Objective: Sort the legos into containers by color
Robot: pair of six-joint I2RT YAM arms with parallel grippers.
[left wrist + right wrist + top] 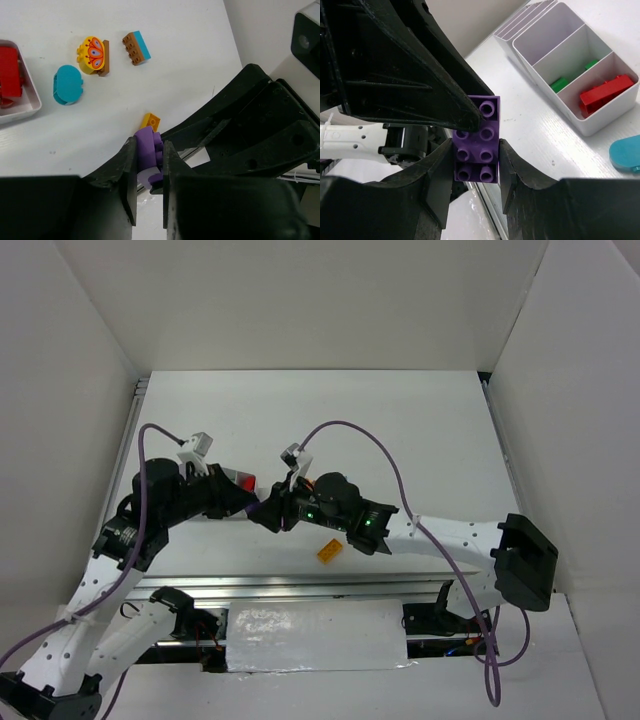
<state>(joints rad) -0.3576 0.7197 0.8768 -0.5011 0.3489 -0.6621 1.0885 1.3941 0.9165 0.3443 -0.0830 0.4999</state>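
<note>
A purple studded lego [476, 145] hangs above the table between both grippers. My left gripper [149, 147] is shut on one end of it [147, 145]. My right gripper [476, 167] is closed against the sides of its other end. In the top view the two grippers meet left of the table's middle [268, 510]. The white divided tray [592, 125] holds green legos [561, 83] and a red lego [605, 92]. On the table lie a small orange lego [150, 121], a teal oval [67, 84], a yellow butterfly oval [92, 54] and a brown-and-teal brick [136, 47].
The tray's red end [240, 480] shows just behind my left wrist in the top view. The orange lego [329, 551] lies under my right arm near the table's front rail [300, 585]. White walls enclose the table on three sides.
</note>
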